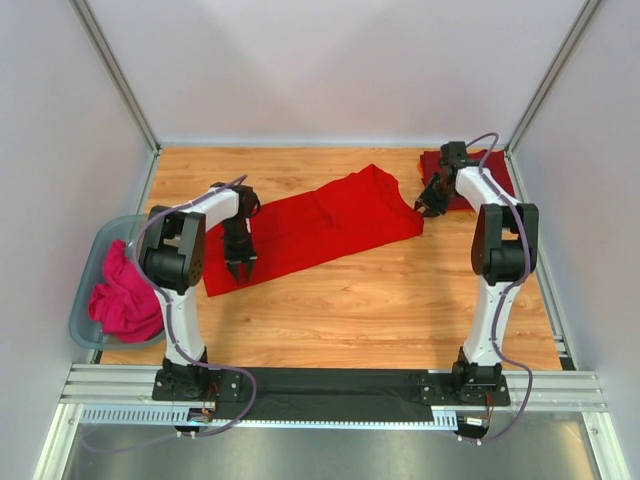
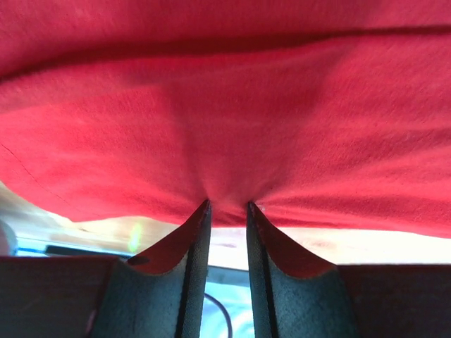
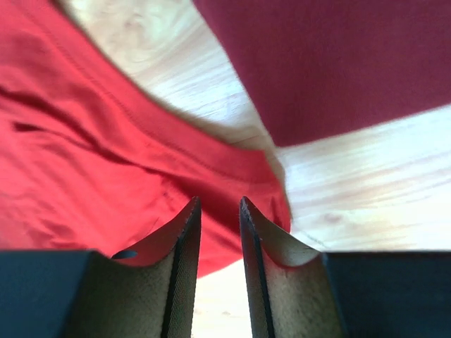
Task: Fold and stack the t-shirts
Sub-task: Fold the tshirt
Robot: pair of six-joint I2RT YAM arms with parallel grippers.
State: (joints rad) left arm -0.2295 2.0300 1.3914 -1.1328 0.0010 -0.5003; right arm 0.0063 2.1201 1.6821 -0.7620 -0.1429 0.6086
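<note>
A bin [image 1: 85,270] with pink cloth [image 1: 125,295] is seen at the bench [image 1: 400,310]'s left edge. The left fingers [image 2: 201,218] are slightly apart at the left end of the red shirt [image 1: 320,225], which is spread mid-bench. The right fingers [image 3: 189,218] are held narrowly apart at its right corner; a grip cannot be told. The maroon shirt [image 1: 500,175] is laid just beyond. Both ends should be lifted level so the fold is kept square.

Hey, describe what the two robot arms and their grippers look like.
The left arm and right arm are white tubes with bulky black joint housings. A lavender cable loops along each. The left gripper and right gripper are black, with dark, textured fingers tapering to tips.
</note>
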